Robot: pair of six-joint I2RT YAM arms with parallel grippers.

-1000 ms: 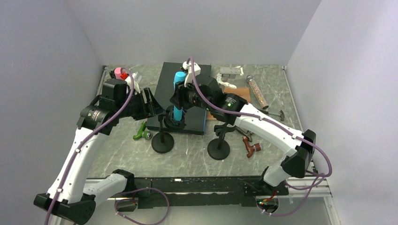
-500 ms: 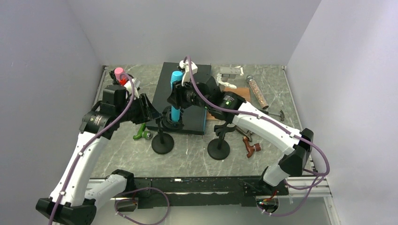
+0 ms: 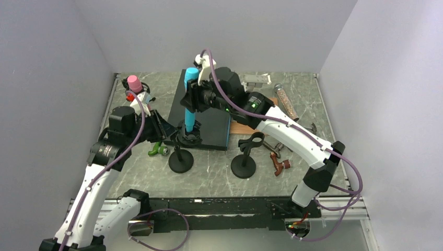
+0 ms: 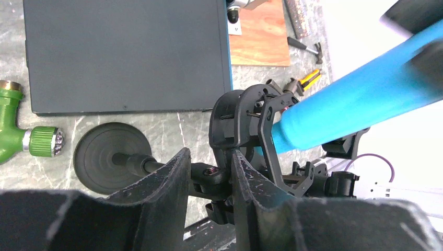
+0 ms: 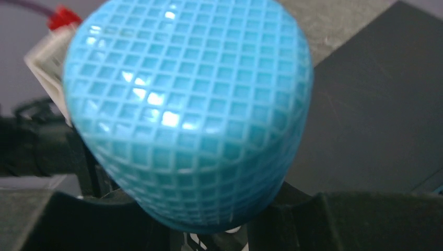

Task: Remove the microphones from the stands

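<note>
At the far left of the worktop (image 3: 219, 170) a pink microphone (image 3: 134, 82) stands upright at the back. Nearer to me, a green-handled tool (image 3: 156, 150) lies flat, just beside the round foot of the stand (image 3: 181, 160).

My left pincer (image 4: 210, 170) comes in low from the left. Its fingers (image 4: 168, 180) press against either side of the stand's neck joint, right beneath the clip, so it is clamped on the stand.

The blue microphone (image 3: 189, 110) rises from that clip, close to upright. Its tail end sits in the clip's ring and its meshed head is uppermost. My right pincer (image 3: 191, 98) reaches across from the right and is closed on the blue microphone's body above the clip. In the right wrist view the mesh head fills nearly everything.

Behind the stand lies a flat black case (image 3: 209, 117), its near edge just beyond the stand's foot. To the right of the foot is a second stand (image 3: 244, 166), near but apart. Past the case's right edge is a wooden board (image 4: 258, 39). A reddish-brown tool (image 3: 280, 163) lies right of the second stand, and a brown glittery microphone (image 3: 286, 103) lies flat at the far right.
</note>
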